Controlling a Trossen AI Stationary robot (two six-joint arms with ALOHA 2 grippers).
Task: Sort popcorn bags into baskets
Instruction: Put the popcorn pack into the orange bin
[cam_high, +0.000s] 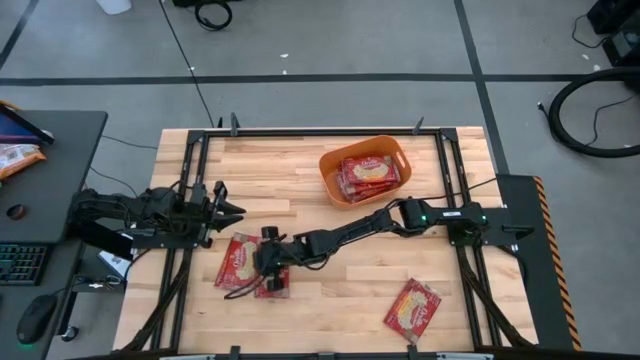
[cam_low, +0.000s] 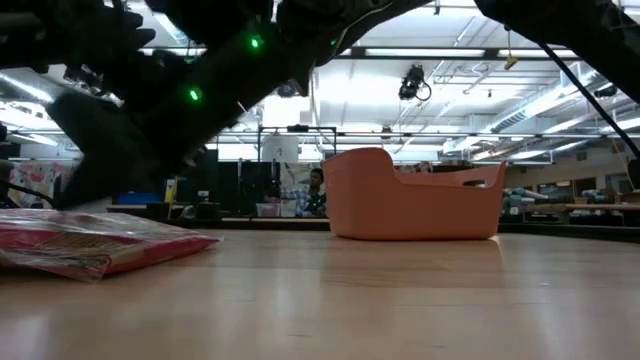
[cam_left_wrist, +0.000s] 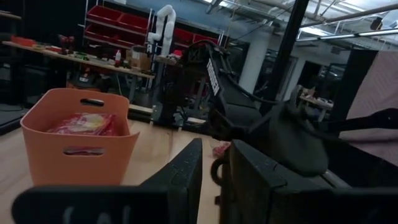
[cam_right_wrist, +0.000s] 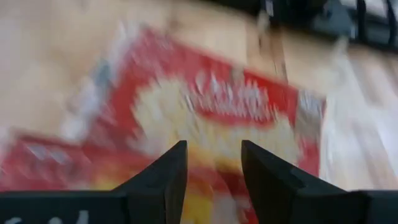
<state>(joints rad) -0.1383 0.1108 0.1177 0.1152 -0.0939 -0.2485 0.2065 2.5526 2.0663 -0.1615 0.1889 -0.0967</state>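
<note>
From above, the right gripper (cam_high: 270, 262) reached far across the table (cam_high: 330, 310) to the left-hand pile of popcorn bags (cam_high: 240, 262), hanging over the bag on that pile's right side. One more packet (cam_high: 412, 309) lay alone near the front right edge, and the orange basket (cam_high: 331, 172) stood at the far side with several bags (cam_high: 368, 173) already in it. The left gripper (cam_high: 226, 199) waited at the table's left edge, just beyond the pile.

At table height, a red bag (cam_low: 100, 240) lay flat at the left under the dark arm, well apart from the basket (cam_low: 415, 205) further back.

The left wrist camera showed that arm's own fingers (cam_left_wrist: 186, 171) with a narrow gap between them, holding nothing, and the basket (cam_left_wrist: 78, 149) with a packet (cam_left_wrist: 84, 123) inside.

The right wrist camera looked down at a slant on a bag (cam_right_wrist: 211, 118) between two parted fingers (cam_right_wrist: 161, 168), which clasped nothing yet.

Judging from this, the step in hand was the pick. It would go best if the fingers came down over one edge of the top bag only, so the neighbour beneath was not dragged along. Flat foil gives little to pinch, so a slight tilt at the edge should help before closing.
</note>
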